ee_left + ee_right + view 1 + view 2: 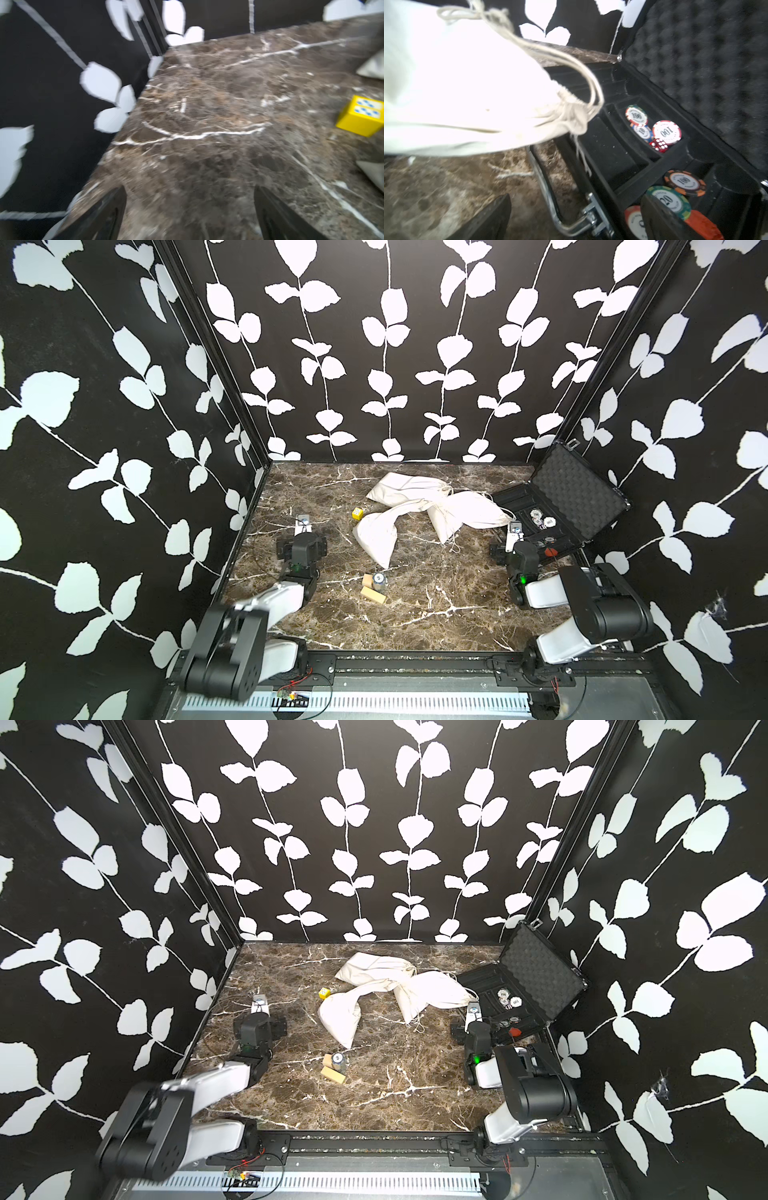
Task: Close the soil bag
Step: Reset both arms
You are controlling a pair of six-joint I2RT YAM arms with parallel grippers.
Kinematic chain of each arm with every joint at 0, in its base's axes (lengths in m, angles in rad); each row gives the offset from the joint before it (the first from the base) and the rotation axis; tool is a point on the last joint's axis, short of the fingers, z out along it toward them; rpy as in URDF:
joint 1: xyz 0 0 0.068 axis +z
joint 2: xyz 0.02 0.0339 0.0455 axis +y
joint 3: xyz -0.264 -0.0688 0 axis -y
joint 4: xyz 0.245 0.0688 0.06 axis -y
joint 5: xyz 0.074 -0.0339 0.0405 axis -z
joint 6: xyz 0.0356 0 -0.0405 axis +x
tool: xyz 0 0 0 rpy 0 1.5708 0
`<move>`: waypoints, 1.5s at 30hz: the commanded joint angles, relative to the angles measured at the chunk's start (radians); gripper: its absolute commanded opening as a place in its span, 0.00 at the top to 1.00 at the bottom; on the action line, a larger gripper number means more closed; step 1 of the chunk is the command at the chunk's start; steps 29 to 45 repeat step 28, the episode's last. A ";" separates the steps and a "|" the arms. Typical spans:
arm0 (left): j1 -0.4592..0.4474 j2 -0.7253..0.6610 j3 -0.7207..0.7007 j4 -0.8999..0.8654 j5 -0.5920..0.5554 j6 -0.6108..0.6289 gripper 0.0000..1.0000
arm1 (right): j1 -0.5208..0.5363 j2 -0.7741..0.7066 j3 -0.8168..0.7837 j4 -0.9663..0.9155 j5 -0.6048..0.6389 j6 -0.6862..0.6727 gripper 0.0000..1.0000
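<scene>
Left gripper (190, 190): jaws spread wide, nothing between them, only bare marble worktop (207, 104) underneath. You have it over the left side of the worktop, close to the left edge, and the left arm (302, 551) shows this in both top views. The left wrist view is smeared, so there's no fine detail.

Right gripper (576, 199): also spread wide, gripping nothing. One finger (492, 218) sits over marble, the other over the tray of the black case (695, 62), by its chrome handle (550, 197).

Soil bag (456, 83): white cloth, lying on its side toward the far right of the worktop, just ahead of your right gripper and apart from it. Its neck (571, 116) is bunched tight and lies at the case's rim. The drawstring (566, 62) loops loose over the cloth.

Two more white bags touch it: far bag (399, 489) near the middle of the far edge, and third bag (376, 539) reaching toward the worktop's centre. You can't tell any bag's contents from these views.

The case stands in the far right corner, foam-lined lid propped up. Poker chips (666, 132) and red dice (659, 145) lie in the tray.

Yellow cube (357, 513) sits just beside the third bag. Wooden blocks (372, 594) and a small cylinder (379, 578) are bunched together mid-worktop, nearer the front edge.
</scene>
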 commanded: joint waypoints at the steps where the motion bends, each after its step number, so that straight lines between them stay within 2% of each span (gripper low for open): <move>1: 0.008 0.051 0.033 0.174 0.141 0.100 0.01 | -0.013 -0.012 0.060 0.016 -0.075 -0.024 0.00; 3: 0.028 0.103 -0.006 0.274 0.157 0.095 0.01 | -0.026 -0.022 0.124 -0.126 -0.075 -0.013 0.00; 6: 0.087 0.252 -0.005 0.460 0.305 0.092 0.01 | -0.050 -0.012 0.152 -0.160 -0.098 0.015 0.00; 9: 0.096 0.217 0.052 0.283 0.350 0.077 0.01 | -0.059 -0.016 0.161 -0.183 -0.111 0.021 0.00; 10: 0.106 0.242 0.063 0.309 0.347 0.062 0.01 | -0.061 -0.014 0.162 -0.182 -0.115 0.022 0.00; 12: 0.144 0.217 0.080 0.230 0.381 0.034 0.01 | -0.063 -0.015 0.163 -0.187 -0.119 0.024 0.00; 14: 0.146 0.237 0.067 0.286 0.381 0.041 0.01 | -0.063 -0.015 0.164 -0.186 -0.119 0.024 0.00; 24: 0.146 0.225 0.082 0.240 0.435 0.053 0.01 | -0.064 -0.021 0.158 -0.184 -0.118 0.024 0.01; 45: 0.144 0.225 0.069 0.265 0.436 0.060 0.01 | -0.064 -0.021 0.157 -0.184 -0.119 0.024 0.01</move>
